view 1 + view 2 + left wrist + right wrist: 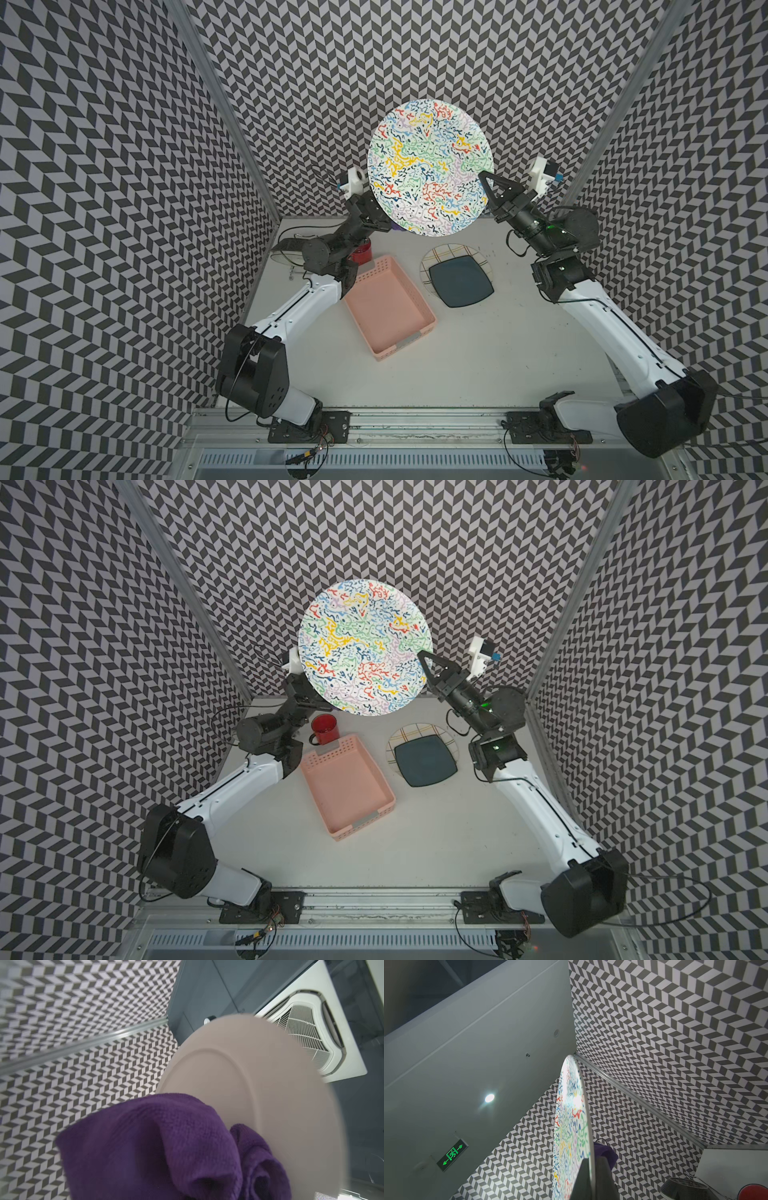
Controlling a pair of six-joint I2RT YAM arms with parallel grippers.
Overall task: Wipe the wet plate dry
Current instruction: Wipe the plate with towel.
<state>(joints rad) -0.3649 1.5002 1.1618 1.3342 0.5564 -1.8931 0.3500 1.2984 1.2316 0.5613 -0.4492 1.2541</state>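
Now, right gripper (485, 179): clamped on the rim of the patterned plate (430, 166), one finger on each face, as the right wrist view shows; it holds the plate aloft, tilted steeply, printed side toward the cameras above.
Left gripper (376, 216): mostly hidden behind the plate's lower edge in both top views; closed on a bunched purple cloth (158, 1147), which the left wrist view shows pressed against the plate's plain back.
Plate position: raised well above the white table (478, 353), over its far end, between the two arms.
Step in hand: I judge it to be wiping the underside while the other arm steadies the plate.
Doing it well: sweep the cloth across the back in overlapping arcs out to the rim, press lightly so the single rim grip does not pivot or slip, then turn the plate so the printed face gets the same treatment.
Risk: a hard push from the cloth could lever the plate out of the fingers; whether water remains cannot be told.
Beneath: pink basket (388, 309) and dark square plate (461, 280) stacked on a checked round plate (453, 251) lie on the table, with a red mug (325, 728) beside the basket.
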